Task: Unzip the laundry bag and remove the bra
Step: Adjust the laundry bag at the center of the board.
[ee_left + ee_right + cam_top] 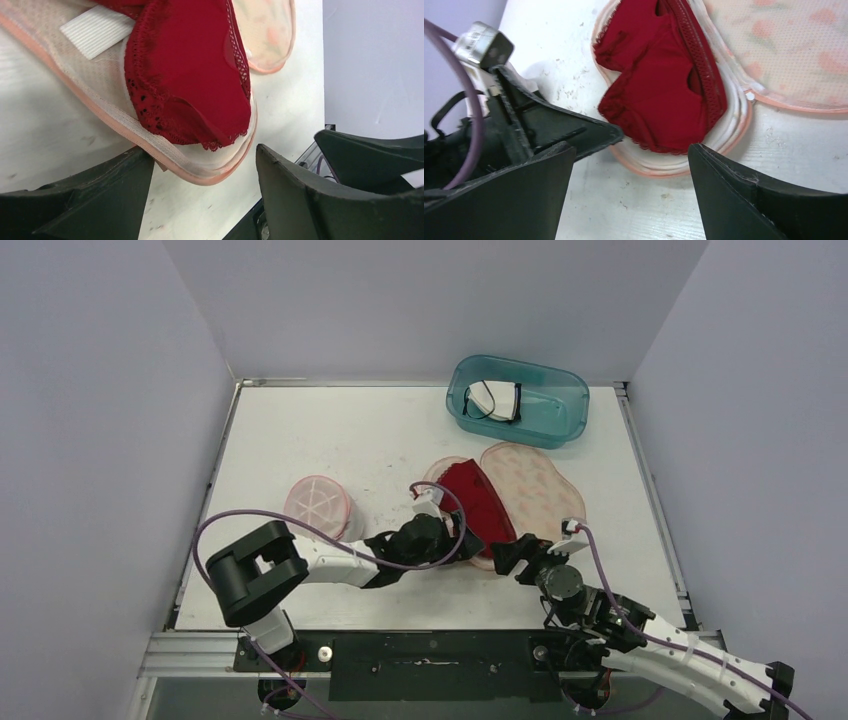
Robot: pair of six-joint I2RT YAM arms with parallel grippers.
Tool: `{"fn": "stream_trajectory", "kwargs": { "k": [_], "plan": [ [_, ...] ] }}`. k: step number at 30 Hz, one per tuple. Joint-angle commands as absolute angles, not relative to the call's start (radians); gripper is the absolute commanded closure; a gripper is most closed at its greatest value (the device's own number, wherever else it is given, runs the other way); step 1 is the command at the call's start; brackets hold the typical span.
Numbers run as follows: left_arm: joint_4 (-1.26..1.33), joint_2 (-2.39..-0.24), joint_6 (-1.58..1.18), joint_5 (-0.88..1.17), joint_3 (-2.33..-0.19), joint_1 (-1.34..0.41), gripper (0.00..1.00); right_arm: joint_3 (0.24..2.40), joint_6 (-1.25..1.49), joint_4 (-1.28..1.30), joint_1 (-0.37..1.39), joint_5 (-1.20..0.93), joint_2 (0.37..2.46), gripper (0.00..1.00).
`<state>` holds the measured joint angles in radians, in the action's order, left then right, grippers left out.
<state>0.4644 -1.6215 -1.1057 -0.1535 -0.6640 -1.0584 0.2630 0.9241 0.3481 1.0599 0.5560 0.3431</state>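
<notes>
The red lace bra (pixel 480 502) is lying half out of the opened pink mesh laundry bag (pixel 535 485), right of the table's (pixel 300 430) middle. The left gripper (pixel 205 165) and right gripper (pixel 631 155) are both gaping open at the bag's near rim, holding nothing. Bare tabletop is stretching toward the far-left corner.

A translucent teal plastic tub (pixel 560 428) sits far right, holding a white, black-edged item (pixel 490 400). A round pink mesh case (pixel 318 502) stands near left.
</notes>
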Motion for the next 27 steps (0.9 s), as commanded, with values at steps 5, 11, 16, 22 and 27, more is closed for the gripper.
{"fn": "stream_trajectory", "kwargs": {
  "k": [5, 11, 16, 22, 27],
  "plan": [
    [0.352, -1.602, -0.991, -0.168, -0.797, -1.098, 0.26, 0.363, 0.91, 0.47, 1.056, 0.655, 0.264, 0.13],
    [0.21, -1.353, -0.981, -0.326, -0.66, -0.964, 0.18, 0.343, 0.911, 0.442, 1.057, 0.64, 0.26, 0.13],
    [0.147, -1.449, -0.787, -0.107, -0.799, -0.732, 0.18, 0.33, 0.897, 0.412, 1.057, 0.624, 0.3, 0.13],
    [0.186, -1.672, -0.632, 0.198, -0.996, -0.612, 0.22, 0.283, 0.901, 0.356, 1.057, 0.563, 0.295, 0.14],
    [0.189, -1.794, -0.598, 0.165, -1.079, -0.592, 0.21, 0.264, 0.907, 0.318, 1.057, 0.519, 0.309, 0.14]
  ]
}}
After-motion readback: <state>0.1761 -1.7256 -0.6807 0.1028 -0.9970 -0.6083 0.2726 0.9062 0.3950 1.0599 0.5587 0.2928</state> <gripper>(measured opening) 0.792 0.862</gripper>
